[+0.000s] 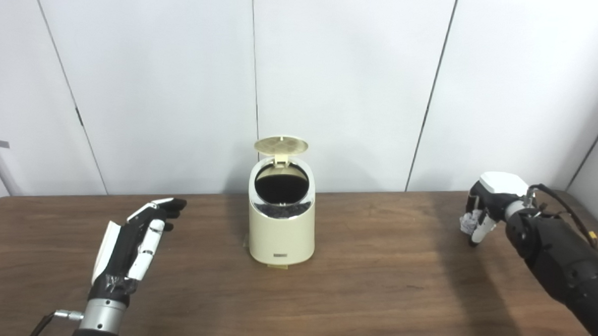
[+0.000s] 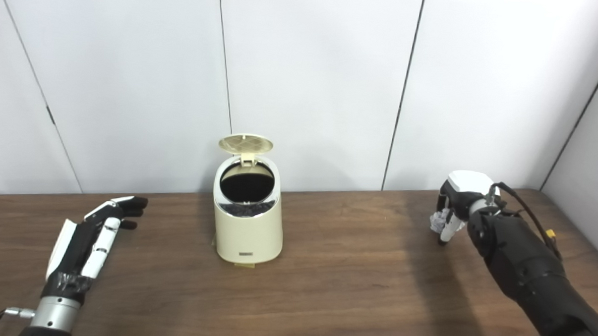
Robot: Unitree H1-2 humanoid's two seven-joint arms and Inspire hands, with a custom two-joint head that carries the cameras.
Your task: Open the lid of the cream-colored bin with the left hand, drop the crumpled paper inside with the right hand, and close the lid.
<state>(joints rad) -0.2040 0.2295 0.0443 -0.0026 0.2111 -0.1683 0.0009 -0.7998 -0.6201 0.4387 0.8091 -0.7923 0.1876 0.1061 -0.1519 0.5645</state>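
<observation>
Crumpled paper (image 1: 467,223) is what we have pinched in the fingers (image 1: 482,227) of our right hand (image 1: 489,206), a small grey-white wad at the right side of the frame, held just above the counter (image 1: 375,272). Those fingers curl down and inward around it; we cannot tell how firmly they bear on it, as the wad is small and partly hidden behind them.

Outward from there, the right wrist and dark forearm run down to the lower right corner. The cream-colored bin (image 1: 281,228) stands at the centre of the frame, well apart from the paper and to its left in the picture, upright on the counter near the back wall. Its lid (image 1: 281,145) is tipped up behind the mouth, so the dark opening faces up and toward us. We judge the opening step done and the drop still to come.

Our left hand (image 1: 142,239) lies at the lower left, fingers extended and close together, pointing toward the bin, holding nothing. It looks somewhat nearer the bin than the right hand, and clear of the lid.

The coming move, as we read it, turns on one relation: the paper must travel leftward across the frame and rise over the rim, since the mouth sits higher than the wad does now.
</observation>
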